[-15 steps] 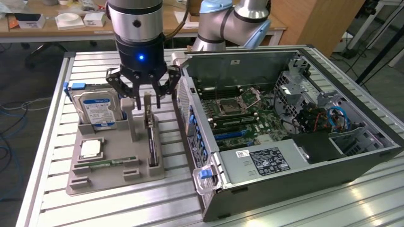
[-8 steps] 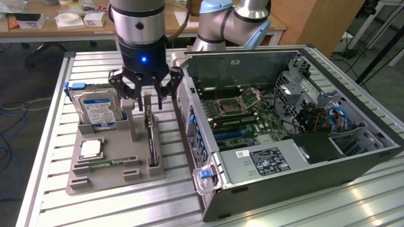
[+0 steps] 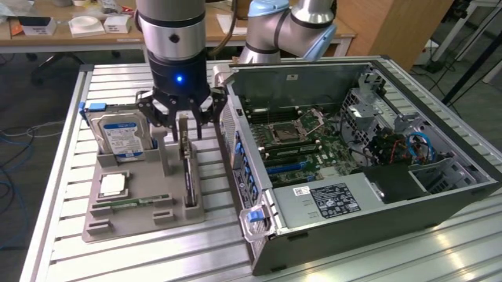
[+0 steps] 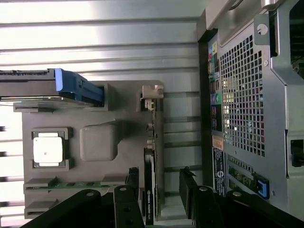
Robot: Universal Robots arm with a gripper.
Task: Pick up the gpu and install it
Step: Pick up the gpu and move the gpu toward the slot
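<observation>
On the bench (image 3: 141, 261), the gpu (image 3: 188, 176) is being straddled at the tray's (image 3: 129, 229) edge by the gripper (image 3: 184, 124), jaws apart. Square centring is likely being demanded.

Dark gpu (image 3: 188, 171), on edge, in grey tray (image 3: 129, 228)

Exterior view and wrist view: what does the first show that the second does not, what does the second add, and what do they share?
Exterior view: the motherboard inside the open computer case, and the arm above. Wrist view: the perforated rear panel of the case. Shared: the gpu standing on edge in the grey tray, the open tool straddling it, and the hard drive.
</observation>
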